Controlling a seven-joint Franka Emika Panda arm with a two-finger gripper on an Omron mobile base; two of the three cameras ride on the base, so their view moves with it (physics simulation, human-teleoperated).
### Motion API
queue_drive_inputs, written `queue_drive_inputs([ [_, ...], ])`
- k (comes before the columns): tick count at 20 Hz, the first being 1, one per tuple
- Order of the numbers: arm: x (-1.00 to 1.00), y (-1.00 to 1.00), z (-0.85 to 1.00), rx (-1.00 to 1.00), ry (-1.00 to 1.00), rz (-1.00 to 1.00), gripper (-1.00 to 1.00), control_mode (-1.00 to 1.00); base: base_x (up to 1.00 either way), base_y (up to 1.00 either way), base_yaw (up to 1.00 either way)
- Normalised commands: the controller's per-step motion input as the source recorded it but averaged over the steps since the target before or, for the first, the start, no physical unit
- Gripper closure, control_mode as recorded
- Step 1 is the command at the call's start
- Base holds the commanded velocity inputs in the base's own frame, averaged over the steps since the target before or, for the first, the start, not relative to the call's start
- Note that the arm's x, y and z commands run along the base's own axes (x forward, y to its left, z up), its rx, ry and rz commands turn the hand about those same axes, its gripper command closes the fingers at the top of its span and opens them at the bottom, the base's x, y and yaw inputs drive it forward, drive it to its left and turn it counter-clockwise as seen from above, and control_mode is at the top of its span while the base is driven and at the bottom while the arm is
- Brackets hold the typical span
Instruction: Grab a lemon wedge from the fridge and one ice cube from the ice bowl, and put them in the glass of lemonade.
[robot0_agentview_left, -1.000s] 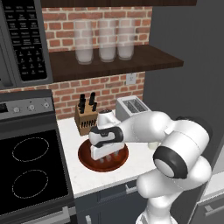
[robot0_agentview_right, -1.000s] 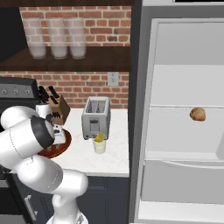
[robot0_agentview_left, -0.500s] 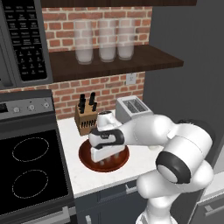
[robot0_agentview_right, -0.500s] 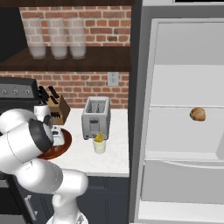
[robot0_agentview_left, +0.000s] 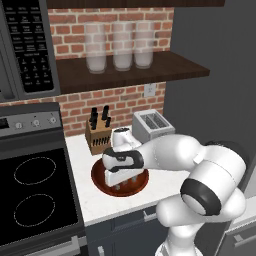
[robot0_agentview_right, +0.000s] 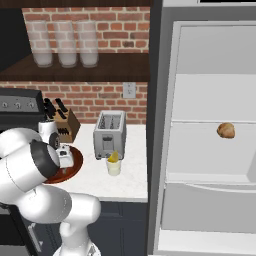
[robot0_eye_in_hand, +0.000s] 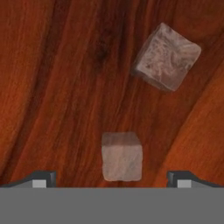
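**Lining up on one ice cube in the bowl**

The end effector hangs low over the ice bowl, which sits on the tabletop just in front of the knife block, left of the toaster. Its fingers are spread wide and hold nothing. In the hand view the two fingertips stand well apart at the bottom, and the near ice cube lies between them on the wood. A second ice cube lies farther off and apart from it.

The step in hand looks like the ice pick-up. To do it well, descend straight so the near cube stays centred between the fingers, reach almost to the bowl floor, then close on its flat sides rather than its corners. A skewed or shallow grip could let the cube squirt out.

The glass of lemonade stands to the right, in front of the toaster, with the lemon wedge apparently already at its rim. The fridge stands open at the right.
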Motion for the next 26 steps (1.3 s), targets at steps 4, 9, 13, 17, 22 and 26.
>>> queue_drive_inputs([
  [4,0.0,0.0,0.0,0.0,0.0,0.0,-1.0,-1.0,0.0,0.0,0.0],
  [9,0.05,0.0,0.0,0.0,0.0,0.0,-1.0,-1.0,0.0,0.0,0.0],
  [13,0.17,0.0,0.0,0.0,0.0,0.0,-1.0,-1.0,0.0,0.0,0.0],
  [17,0.12,0.0,0.0,0.0,0.0,0.0,-1.0,-1.0,0.0,0.0,0.0],
  [22,-0.08,0.0,-0.01,0.0,0.0,0.0,-1.0,-1.0,0.0,0.0,0.0],
  [26,-0.14,0.02,-0.02,0.0,-0.07,0.0,-1.0,-1.0,0.0,0.0,0.0],
])
